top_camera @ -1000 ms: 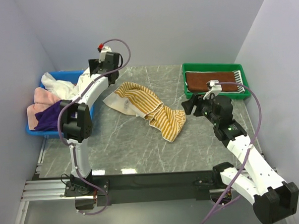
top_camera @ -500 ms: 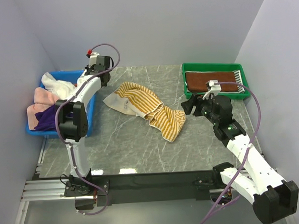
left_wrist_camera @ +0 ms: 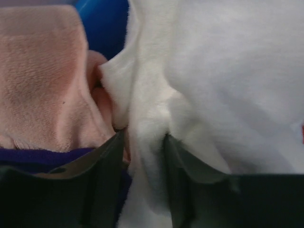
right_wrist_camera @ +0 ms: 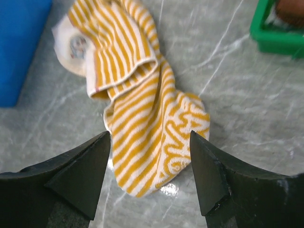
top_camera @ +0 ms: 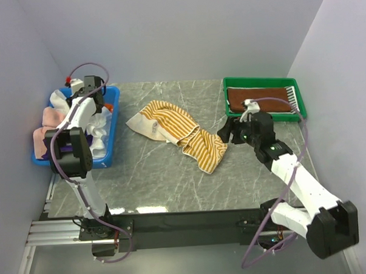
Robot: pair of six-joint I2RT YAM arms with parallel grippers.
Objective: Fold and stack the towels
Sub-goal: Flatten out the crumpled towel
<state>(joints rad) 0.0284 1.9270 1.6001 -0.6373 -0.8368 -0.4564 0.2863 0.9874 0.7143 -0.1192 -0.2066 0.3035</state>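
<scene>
Bright, even light falls from overhead. The tabletop (top_camera: pixel 173 180) carries only faint, soft shadows and two white glare patches at its near edge. Close in at the left claw (left_wrist_camera: pixel 142 142), the white towel (left_wrist_camera: pixel 228 71) and pink towel (left_wrist_camera: pixel 42 80) are fuzzy and out of focus. At the right claw (right_wrist_camera: pixel 149 137), dark against the light, a glint sits beside the striped towel (right_wrist_camera: pixel 142 118), and the far corners blur.

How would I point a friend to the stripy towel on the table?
Start at the grey marble table, between the blue plastic bin and the green plastic tray. The crumpled yellow-and-white striped cloth towel lies in the middle. It alone sits outside any container.
</scene>
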